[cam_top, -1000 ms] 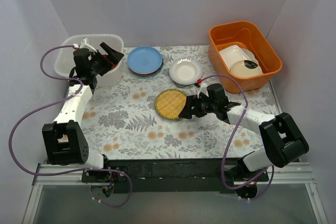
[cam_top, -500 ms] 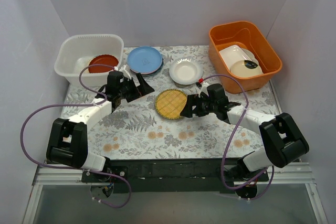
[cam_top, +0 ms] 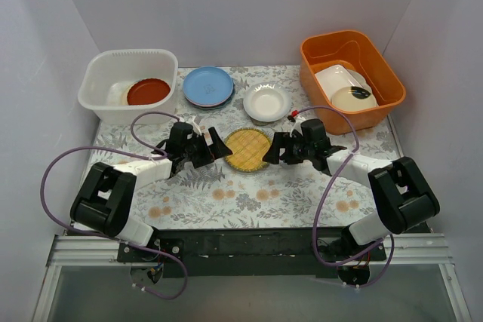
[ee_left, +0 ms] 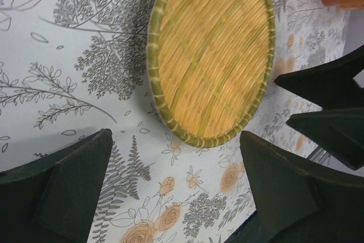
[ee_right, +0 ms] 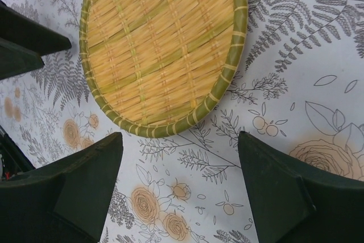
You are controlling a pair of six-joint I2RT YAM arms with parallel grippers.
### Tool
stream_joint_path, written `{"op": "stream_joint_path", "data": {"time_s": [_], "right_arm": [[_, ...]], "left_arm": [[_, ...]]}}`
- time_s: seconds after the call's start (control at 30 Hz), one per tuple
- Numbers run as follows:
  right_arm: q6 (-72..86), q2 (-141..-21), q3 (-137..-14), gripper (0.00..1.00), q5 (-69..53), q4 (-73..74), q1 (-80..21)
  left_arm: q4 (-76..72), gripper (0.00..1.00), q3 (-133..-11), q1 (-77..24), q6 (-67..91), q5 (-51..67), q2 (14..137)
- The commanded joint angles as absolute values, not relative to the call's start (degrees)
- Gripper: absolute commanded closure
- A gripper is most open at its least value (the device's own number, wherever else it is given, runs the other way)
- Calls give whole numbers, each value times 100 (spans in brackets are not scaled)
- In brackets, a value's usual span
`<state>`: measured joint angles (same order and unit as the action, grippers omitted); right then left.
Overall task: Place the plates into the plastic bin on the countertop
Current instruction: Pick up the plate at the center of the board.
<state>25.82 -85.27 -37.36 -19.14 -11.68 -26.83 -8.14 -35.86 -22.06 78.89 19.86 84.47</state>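
Left gripper (cam_top: 219,147) and right gripper (cam_top: 271,151), jaws apart, at opposite edges of yellow plate (cam_top: 247,149)

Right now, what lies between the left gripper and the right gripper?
The round yellow woven plate, flat on the fern-printed countertop, sits between the left gripper and right gripper, both open and facing it. The top external view shows this.

Yellow woven plate (cam_top: 247,149) is hemmed in on two sides: left gripper (cam_top: 223,148) at its left rim, right gripper (cam_top: 272,153) at its right (both spread wide, neither touching). The countertop (cam_top: 204,194) on the near side is bare. On the far side lie the blue plate (cam_top: 208,86) and white scalloped plate (cam_top: 266,101). The plastic bin (cam_top: 121,113) is open-topped, with a red plate (cam_top: 148,91) on its right floor.
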Motion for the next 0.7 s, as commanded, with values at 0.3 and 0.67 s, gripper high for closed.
{"op": "stream_joint_path", "data": {"time_s": [0.3, 0.67], "right_arm": [[3023, -8798, -3612, 27, -1793, -1934, -2549], [3287, -9360, -3656, 61, -1547, -2276, -2505]], "left_arm": [[-1195, 7, -3454, -2268, 7813, 1775, 8718], [-1529, 9, -3621, -2347, 8024, 2109, 9430]]}}
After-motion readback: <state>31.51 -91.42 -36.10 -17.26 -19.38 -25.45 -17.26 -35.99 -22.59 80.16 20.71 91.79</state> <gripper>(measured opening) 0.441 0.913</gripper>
